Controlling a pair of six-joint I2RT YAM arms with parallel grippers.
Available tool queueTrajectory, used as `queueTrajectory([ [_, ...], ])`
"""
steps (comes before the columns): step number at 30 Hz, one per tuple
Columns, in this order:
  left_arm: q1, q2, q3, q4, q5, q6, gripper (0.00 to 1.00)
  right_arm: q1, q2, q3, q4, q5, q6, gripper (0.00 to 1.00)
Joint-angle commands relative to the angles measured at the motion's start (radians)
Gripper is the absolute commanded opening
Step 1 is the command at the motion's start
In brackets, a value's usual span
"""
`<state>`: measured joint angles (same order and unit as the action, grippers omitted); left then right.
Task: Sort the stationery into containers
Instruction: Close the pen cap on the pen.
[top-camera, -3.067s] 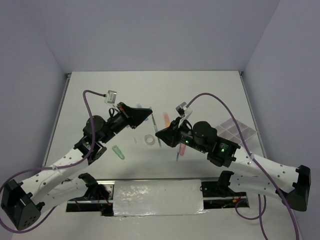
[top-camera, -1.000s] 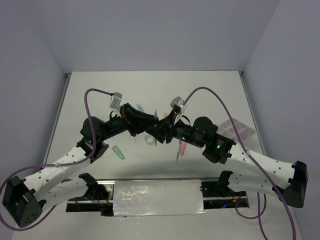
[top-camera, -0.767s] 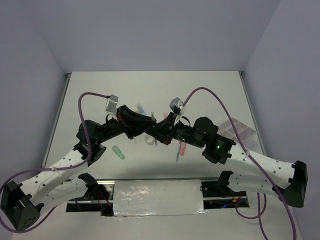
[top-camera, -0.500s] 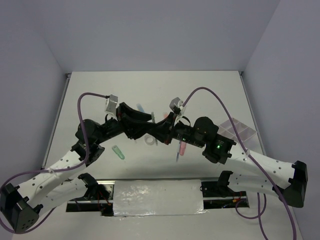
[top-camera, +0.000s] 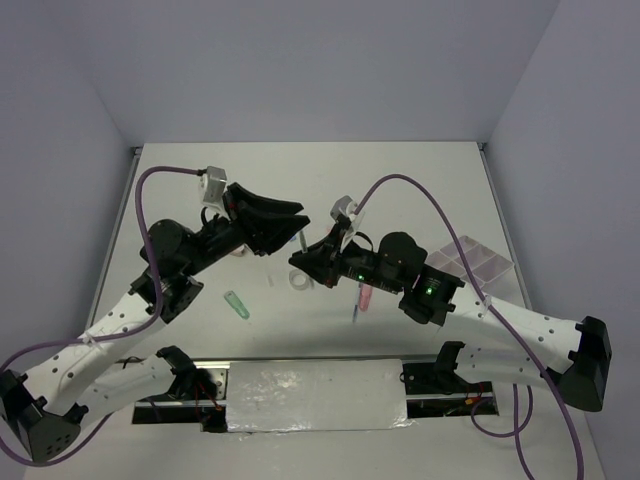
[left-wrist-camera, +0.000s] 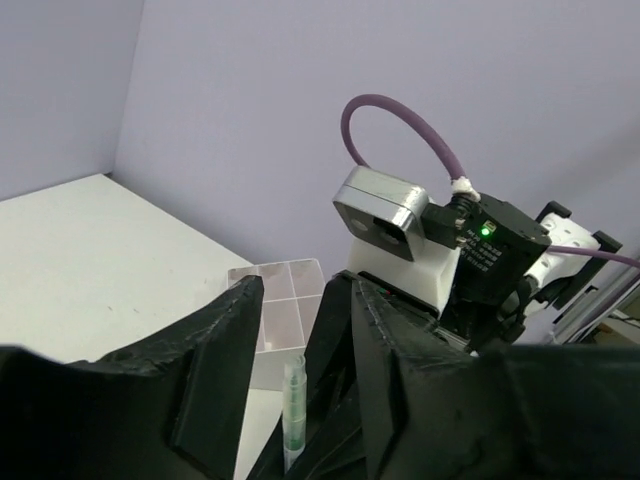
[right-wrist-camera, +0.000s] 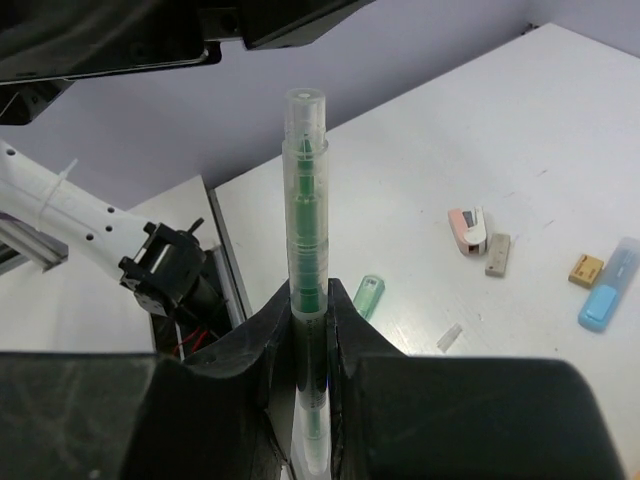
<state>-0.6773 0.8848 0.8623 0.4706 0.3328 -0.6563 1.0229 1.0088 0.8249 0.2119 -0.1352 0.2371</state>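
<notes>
A thin clear pen with a green core (right-wrist-camera: 305, 240) stands upright between the fingers of my right gripper (right-wrist-camera: 310, 300), which is shut on it. In the top view the right gripper (top-camera: 300, 258) holds the pen (top-camera: 302, 241) above the table's middle. My left gripper (top-camera: 295, 215) hovers just beyond the pen's tip, open and apart from it. In the left wrist view the pen (left-wrist-camera: 293, 410) shows through the gap of the left gripper (left-wrist-camera: 300, 300). The white divided tray (top-camera: 487, 262) sits at the right and appears behind the pen as the tray (left-wrist-camera: 268, 368).
On the table lie a clear tape ring (top-camera: 299, 281), a green marker (top-camera: 237, 304), a pink marker (top-camera: 364, 295) and a thin pen (top-camera: 355, 315). The right wrist view shows a green marker (right-wrist-camera: 367, 296), a pink-and-white eraser (right-wrist-camera: 467, 226), tan erasers (right-wrist-camera: 497, 254) and a blue marker (right-wrist-camera: 608, 298).
My left gripper has opened and drawn back up. My right gripper has shut on the pen and stays in place.
</notes>
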Motion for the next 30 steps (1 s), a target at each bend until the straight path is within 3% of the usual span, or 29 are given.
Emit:
queueTrajectory([
  [1,0.001,0.016,0.023,0.014,-0.008,0.02,0.52,-0.001,-0.004,0.042,0.014,0.003,-0.024,0.0],
  [7,0.002,0.029,0.004,-0.009,-0.008,0.012,0.49,-0.003,-0.01,0.048,0.004,0.013,-0.027,0.0],
  [9,0.002,0.032,-0.003,-0.009,0.002,0.011,0.4,-0.001,-0.007,0.054,-0.003,0.014,-0.027,0.0],
  [14,0.002,0.037,-0.017,0.016,0.047,-0.011,0.41,-0.004,0.007,0.077,-0.028,0.04,-0.027,0.0],
  [17,0.002,0.039,-0.017,0.01,0.063,-0.011,0.18,-0.004,0.013,0.085,-0.031,0.042,-0.027,0.0],
  [19,0.002,0.04,-0.019,0.0,0.068,-0.009,0.14,-0.006,0.011,0.094,-0.032,0.042,-0.024,0.0],
  [21,0.002,0.043,-0.017,-0.006,0.071,-0.006,0.0,-0.009,0.014,0.102,-0.042,0.039,-0.024,0.0],
  [30,-0.016,0.062,-0.025,-0.042,0.072,0.02,0.0,-0.084,0.06,0.216,-0.077,0.02,-0.041,0.0],
])
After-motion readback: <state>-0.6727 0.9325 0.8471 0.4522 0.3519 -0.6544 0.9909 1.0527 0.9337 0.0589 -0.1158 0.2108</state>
